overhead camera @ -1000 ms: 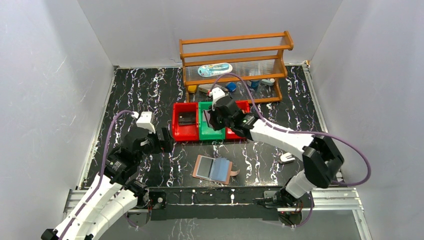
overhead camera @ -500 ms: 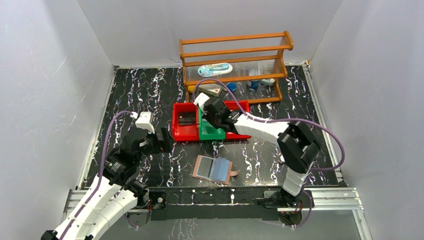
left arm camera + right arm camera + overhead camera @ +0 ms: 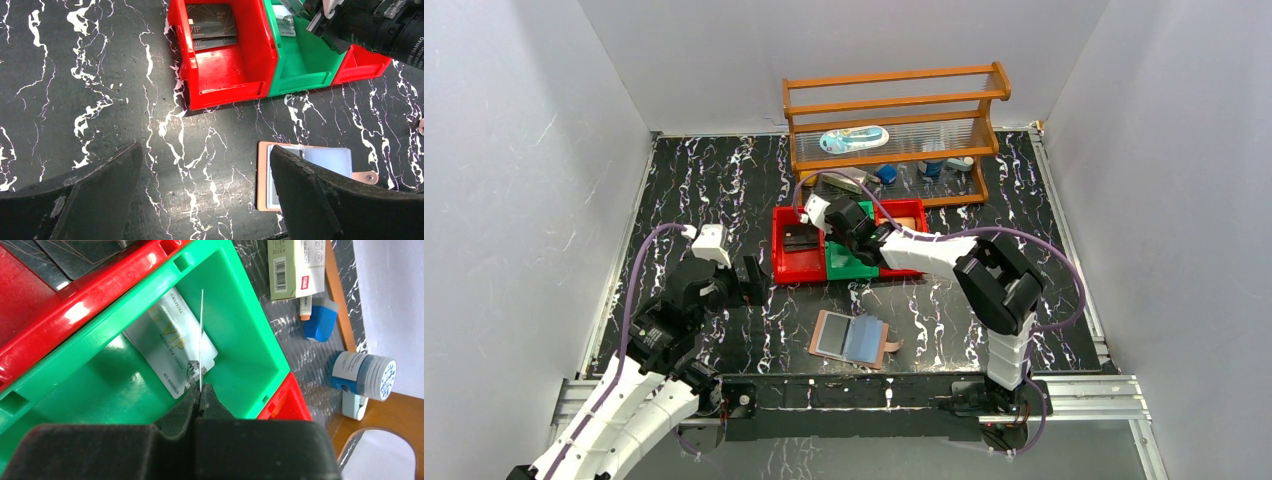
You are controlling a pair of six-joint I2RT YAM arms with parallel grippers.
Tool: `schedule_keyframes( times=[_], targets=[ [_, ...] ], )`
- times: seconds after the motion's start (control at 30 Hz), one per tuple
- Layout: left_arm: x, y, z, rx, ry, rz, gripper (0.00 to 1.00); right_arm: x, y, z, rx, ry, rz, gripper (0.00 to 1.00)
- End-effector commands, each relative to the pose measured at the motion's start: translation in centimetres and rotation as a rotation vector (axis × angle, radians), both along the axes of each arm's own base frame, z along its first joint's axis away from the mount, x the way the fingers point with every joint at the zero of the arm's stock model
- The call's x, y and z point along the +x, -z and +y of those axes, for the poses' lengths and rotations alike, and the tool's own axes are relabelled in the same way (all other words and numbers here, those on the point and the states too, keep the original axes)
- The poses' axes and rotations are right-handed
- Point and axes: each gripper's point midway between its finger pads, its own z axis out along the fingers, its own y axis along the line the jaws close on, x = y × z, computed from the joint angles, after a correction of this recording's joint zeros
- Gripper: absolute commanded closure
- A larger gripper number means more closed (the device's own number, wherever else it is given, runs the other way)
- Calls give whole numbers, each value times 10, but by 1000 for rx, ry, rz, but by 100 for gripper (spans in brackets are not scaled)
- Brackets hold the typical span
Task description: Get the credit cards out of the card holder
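Right wrist view shows a thin card [image 3: 201, 330], edge-on, pinched upright in the right hand [image 3: 201, 392] over the green bin [image 3: 245, 340], where a silver-grey card [image 3: 167, 352] lies flat. Black cards [image 3: 210, 27] lie in the adjoining red bin [image 3: 227, 75], with a wooden rack [image 3: 894, 110] behind. Nearer the front, the card holder [image 3: 305, 172] lies open on the bench [image 3: 75, 100], near the left hand [image 3: 205, 187], whose fingers are spread wide.

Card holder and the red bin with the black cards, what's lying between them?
Only bare marbled tabletop. The left wrist view shows nothing lying between the card holder and the red bin holding the black cards.
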Motion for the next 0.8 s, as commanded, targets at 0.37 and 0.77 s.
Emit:
schedule_keyframes(
  times=[0.37,0.77],
  targets=[
    [0,-4,6,2,-19,-35,2,10,-1,31,-18,-155,-5,87],
    [0,-2,4,7,-11,-22,2,6,4,20,-30,-132,14,64]
  ],
)
